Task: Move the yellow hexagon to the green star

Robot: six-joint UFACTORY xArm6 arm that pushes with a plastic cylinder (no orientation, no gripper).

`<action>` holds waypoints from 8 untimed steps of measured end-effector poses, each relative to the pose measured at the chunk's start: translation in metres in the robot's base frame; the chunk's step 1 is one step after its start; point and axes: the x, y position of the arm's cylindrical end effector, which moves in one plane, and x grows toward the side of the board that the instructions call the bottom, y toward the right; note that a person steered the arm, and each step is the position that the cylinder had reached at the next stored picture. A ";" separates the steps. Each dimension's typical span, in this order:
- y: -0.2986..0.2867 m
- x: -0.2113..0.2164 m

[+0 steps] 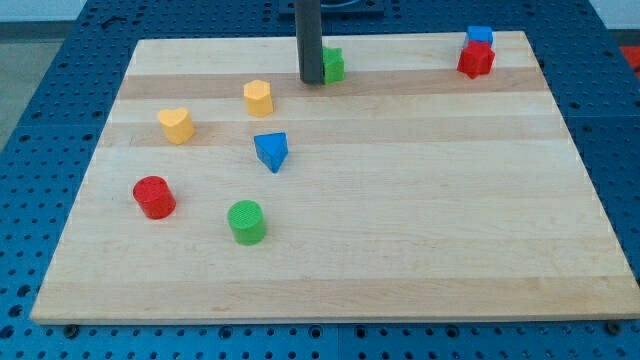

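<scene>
The yellow hexagon [258,97] stands on the wooden board [400,200] at the upper left. The green star [333,65] sits near the view's top, partly hidden behind my rod. My tip [311,81] rests on the board touching the star's left side, to the right of and above the hexagon, a short gap away from it.
A yellow heart [176,125] lies left of the hexagon. A blue triangle [271,151] lies below the hexagon. A red cylinder [154,197] and a green cylinder [246,221] sit at the lower left. A red block [475,60] and a blue block [480,36] touch at the top right.
</scene>
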 end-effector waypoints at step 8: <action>-0.085 0.067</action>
